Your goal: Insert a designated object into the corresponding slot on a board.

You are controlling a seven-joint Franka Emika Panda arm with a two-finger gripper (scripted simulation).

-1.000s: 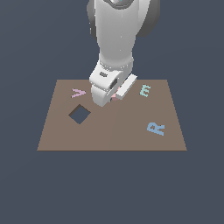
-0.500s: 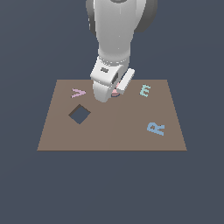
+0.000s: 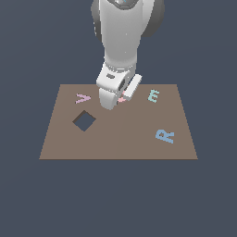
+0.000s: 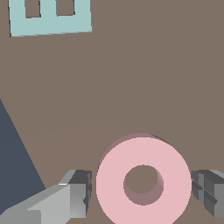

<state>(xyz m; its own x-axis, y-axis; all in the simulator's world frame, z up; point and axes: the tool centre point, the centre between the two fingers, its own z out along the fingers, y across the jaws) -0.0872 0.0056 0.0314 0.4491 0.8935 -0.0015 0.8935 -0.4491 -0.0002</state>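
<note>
The arm hides most of the pink ring (image 3: 122,99); the slot is in plain view.

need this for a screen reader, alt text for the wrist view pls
A flat pale-pink ring is held over a brown board between the two grey fingers of the hand, which are closed on it. A pale-teal letter piece lies farther off on the board.

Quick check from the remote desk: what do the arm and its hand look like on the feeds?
The arm is glossy white with rounded, bulky segments and dark grey joint housings near the top. The hand has blocky grey fingers with darker, ridged inner pads. No cables or markings show.
</note>
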